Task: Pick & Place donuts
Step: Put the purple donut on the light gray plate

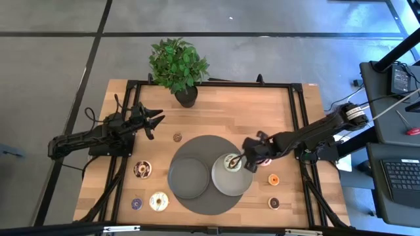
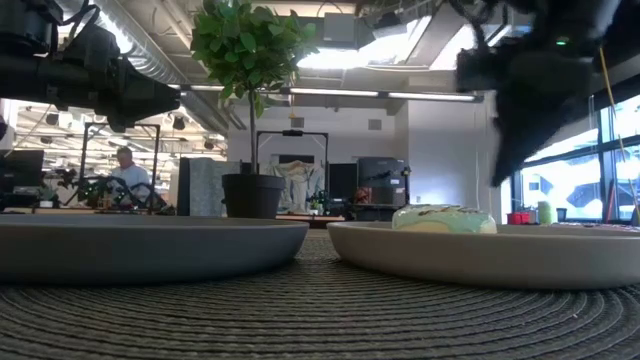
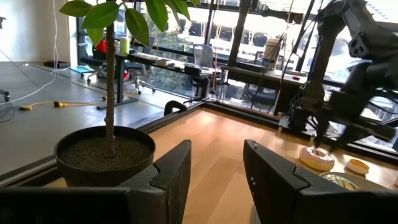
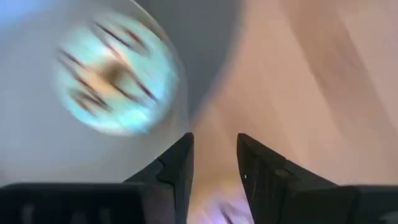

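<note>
Right gripper [image 1: 252, 156]: dark two-finger claw hanging over the right-hand edge of the right grey round plate [image 1: 223, 183]; fingers apart with nothing between them, a narrow gap showing in its own wrist view [image 4: 214, 163]
Green-iced donut [image 1: 231, 161]: small toy ring with pale green icing and dark drizzle, lying flat on the right grey plate; in the low view it sits on the plate [image 2: 440, 218] with the gripper above and to one side, clear of it
Key relation: the green-iced donut lies just beside the right gripper, toward the table's middle; the fingertips are off it, over the plate's rim and bare wood
Other grey round plate [image 1: 189, 177]: to the left, touching or overlapping its neighbour, nothing on it; both rest on a dark round woven mat [image 1: 205, 145]
Orange mini donut [image 1: 273, 179]: on bare wood right of the plates, near the right gripper
Dark brown mini donut [image 1: 273, 203]: front right corner, also on the right arm's side
Left-side donuts: chocolate-iced ring [image 1: 141, 170], cream-iced ring [image 1: 159, 201], purple mini [image 1: 136, 204], brown mini [image 1: 177, 137]
Left gripper [image 1: 155, 120]: waits at the table's left rear, fingers apart, facing the potted green plant [image 1: 178, 65]
Likely next pick: judged to be the pink-iced donut, beneath the right gripper
</note>
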### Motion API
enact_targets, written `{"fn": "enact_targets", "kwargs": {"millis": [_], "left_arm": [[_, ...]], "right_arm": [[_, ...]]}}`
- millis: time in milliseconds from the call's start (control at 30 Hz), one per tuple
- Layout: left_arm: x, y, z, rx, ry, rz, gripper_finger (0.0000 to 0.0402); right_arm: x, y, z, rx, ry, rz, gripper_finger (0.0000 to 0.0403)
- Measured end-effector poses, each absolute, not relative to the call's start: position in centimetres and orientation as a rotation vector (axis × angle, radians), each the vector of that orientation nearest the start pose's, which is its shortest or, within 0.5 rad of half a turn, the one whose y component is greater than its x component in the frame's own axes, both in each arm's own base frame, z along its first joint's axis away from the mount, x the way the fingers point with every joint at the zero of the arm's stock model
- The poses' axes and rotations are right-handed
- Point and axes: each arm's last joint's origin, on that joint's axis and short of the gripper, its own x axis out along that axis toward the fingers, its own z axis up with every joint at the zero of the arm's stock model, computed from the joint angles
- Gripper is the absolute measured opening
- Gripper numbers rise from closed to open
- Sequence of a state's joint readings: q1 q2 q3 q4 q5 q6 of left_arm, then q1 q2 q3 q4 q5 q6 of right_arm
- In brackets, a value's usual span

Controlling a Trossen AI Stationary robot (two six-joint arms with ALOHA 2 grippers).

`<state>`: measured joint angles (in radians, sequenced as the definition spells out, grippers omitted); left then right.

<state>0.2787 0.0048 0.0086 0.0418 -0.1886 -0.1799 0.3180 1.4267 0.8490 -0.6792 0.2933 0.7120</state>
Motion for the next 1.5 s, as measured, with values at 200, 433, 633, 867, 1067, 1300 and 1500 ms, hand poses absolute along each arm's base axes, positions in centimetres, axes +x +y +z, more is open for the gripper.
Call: {"fn": "enact_targets", "kwargs": {"millis": [200,433,633,867,1067,1300,1500], "left_arm": [[9.2,3.2,17.0,-0.175,-0.080,0.463,0.0143],[9.2,3.2,16.9,-0.175,-0.076,0.463,0.0143],[9.2,3.2,16.9,-0.175,-0.077,0.463,0.0143],[9.2,3.2,16.9,-0.175,-0.077,0.463,0.0143],[9.2,3.2,16.9,-0.174,-0.076,0.463,0.0143],[9.2,3.2,16.9,-0.175,-0.076,0.463,0.0143],[9.2,3.2,16.9,-0.175,-0.077,0.464,0.0143]], "right_arm": [[19.9,5.7,19.6,0.389,1.236,-0.655,0.0108],[18.3,5.3,18.0,0.503,1.264,-0.723,0.0102],[18.1,5.3,16.8,0.524,1.251,-0.703,0.0102],[18.0,5.4,16.0,0.570,1.259,-0.657,0.0102],[17.5,5.3,14.9,0.583,1.277,-0.645,0.0102],[17.5,5.3,14.6,0.589,1.265,-0.631,0.0096],[17.5,5.3,14.6,0.574,1.271,-0.614,0.0034]]}}
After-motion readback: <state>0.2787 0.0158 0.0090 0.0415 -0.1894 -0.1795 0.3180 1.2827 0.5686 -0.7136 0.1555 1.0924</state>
